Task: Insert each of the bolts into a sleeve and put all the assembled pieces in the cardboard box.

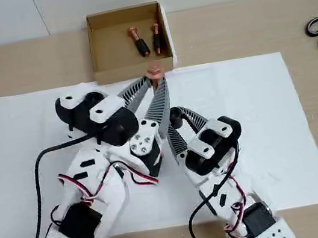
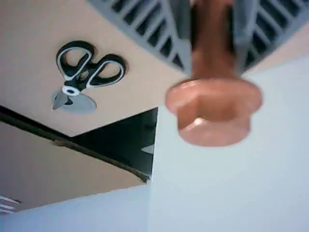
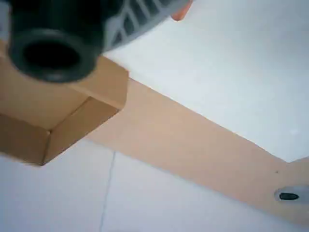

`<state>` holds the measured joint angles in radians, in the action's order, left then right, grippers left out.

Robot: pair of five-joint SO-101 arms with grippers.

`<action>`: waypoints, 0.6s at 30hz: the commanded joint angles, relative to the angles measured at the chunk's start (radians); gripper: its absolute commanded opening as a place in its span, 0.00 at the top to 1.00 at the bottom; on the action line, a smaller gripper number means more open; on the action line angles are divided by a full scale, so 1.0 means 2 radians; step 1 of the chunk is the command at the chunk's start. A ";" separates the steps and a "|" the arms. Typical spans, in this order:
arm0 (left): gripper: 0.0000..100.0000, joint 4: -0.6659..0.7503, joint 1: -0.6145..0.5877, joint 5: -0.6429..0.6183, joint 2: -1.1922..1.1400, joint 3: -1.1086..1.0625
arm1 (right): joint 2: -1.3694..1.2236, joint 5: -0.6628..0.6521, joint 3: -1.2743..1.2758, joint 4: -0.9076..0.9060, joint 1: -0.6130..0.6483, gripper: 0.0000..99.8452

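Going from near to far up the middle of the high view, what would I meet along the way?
Sleeve in the right gripper → bolt in the left gripper → cardboard box holding two assembled pieces.

The bolt [image 2: 212, 111] is smooth, glossy coppery metal, the sleeve [image 3: 48, 53] matt black plastic, the cardboard box [image 1: 112, 53] matt.

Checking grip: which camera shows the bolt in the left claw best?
Left wrist view: bolt close up, head and shank, clamped in the left claw. High view shows its small head; right wrist view, an orange corner.
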<state>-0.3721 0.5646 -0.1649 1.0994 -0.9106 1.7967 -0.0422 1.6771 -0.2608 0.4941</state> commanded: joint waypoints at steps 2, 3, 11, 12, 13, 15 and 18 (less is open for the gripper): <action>0.99 -0.008 -0.002 -0.005 0.008 0.029 | 0.008 -0.004 0.003 0.000 0.001 0.99; 0.99 -0.007 -0.002 -0.007 0.006 0.029 | 0.008 -0.004 0.003 -0.001 0.001 0.99; 0.99 0.076 0.002 -0.046 0.007 -0.024 | 0.008 -0.004 0.003 0.000 0.001 0.99; 0.99 0.102 0.004 -0.046 0.005 -0.037 | 0.008 -0.004 0.003 0.000 0.001 0.99; 0.99 0.127 0.005 -0.046 0.004 -0.051 | 0.008 -0.004 0.003 0.001 0.001 0.99; 0.99 0.161 0.005 -0.047 0.004 -0.076 | 0.008 -0.004 0.003 0.000 0.001 0.99; 0.99 0.166 0.005 -0.048 0.005 -0.096 | 0.008 -0.004 0.003 0.000 0.001 0.99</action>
<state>-0.0913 0.5723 -0.2539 1.0978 -1.0948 1.7967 -0.0422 1.6771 -0.2608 0.4941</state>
